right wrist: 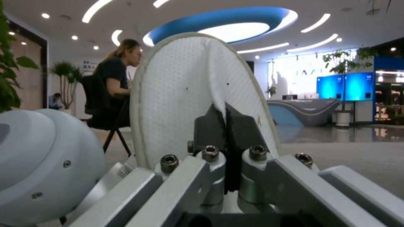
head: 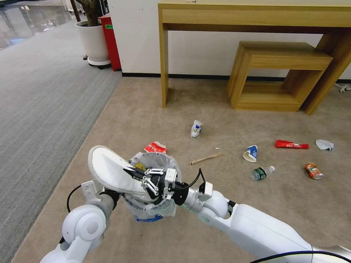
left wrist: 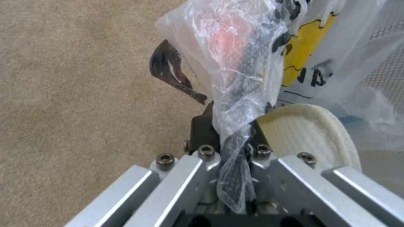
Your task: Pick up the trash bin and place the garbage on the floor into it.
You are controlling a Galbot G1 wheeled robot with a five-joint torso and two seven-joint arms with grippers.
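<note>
The trash bin (head: 155, 190), lined with a crinkly white bag (left wrist: 252, 47), sits low in front of me over the beige floor (head: 219, 219). My left gripper (left wrist: 233, 124) is shut on a bunched fold of that bag at the rim. My right gripper (head: 137, 175) is shut on a white slipper (head: 109, 170) and holds it tilted over the bin's mouth; its sole (left wrist: 311, 132) lies against the bag. From the right wrist the slipper (right wrist: 185, 88) stands upright between the fingers. A red-white carton (head: 155, 147) lies just behind the bin.
Litter lies on the carpet to the right: a crumpled cup (head: 196, 128), wooden stick (head: 206, 158), blue-white cup (head: 251, 153), green bottle (head: 262, 172), red wrapper (head: 291, 145), orange can (head: 314, 171), white piece (head: 324, 144). A wooden desk (head: 163, 54) and stool (head: 278, 73) stand behind; grey carpet (head: 44, 109) lies left.
</note>
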